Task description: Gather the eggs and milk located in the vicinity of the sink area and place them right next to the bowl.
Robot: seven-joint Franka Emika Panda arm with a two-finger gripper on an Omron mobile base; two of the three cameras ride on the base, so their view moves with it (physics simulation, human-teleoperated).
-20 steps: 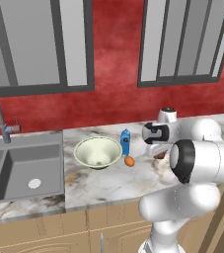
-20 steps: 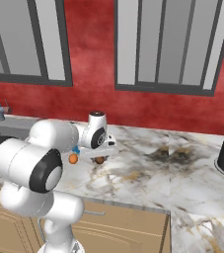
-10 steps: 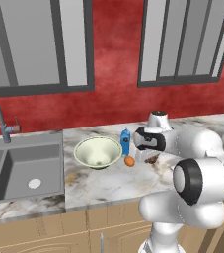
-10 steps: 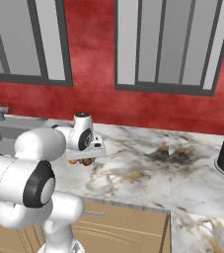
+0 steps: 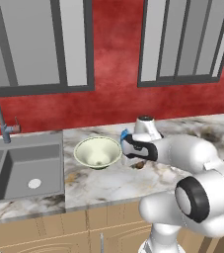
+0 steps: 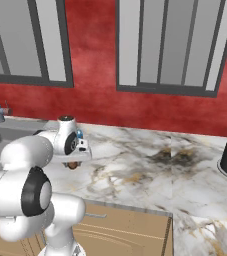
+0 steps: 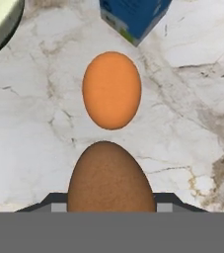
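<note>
A: Gripper [image 5: 133, 159] state?

B: Clamped on the brown egg [image 7: 110, 178], it seems: egg seated low between the dark tips, one tip flush at each side. Carried low over the counter [image 7: 29, 143], probably to set down gently.

A: And beyond the tips?

B: Orange egg [image 7: 112, 90] just ahead, lying on the marble, apart from the brown one. Milk [image 7: 133, 17] farther ahead, standing upright. Bowl [image 7: 0, 22] ahead and off to one side, rim just beside that cluster.

A: Why grouped there?

B: Likely already delivered beside the bowl [image 5: 97, 152], well away from the sink [image 5: 22, 165]. Brown egg apparently last, headed toward the bowl.

A: Risk?

B: Rolling on release, or bumping the orange egg.
</note>
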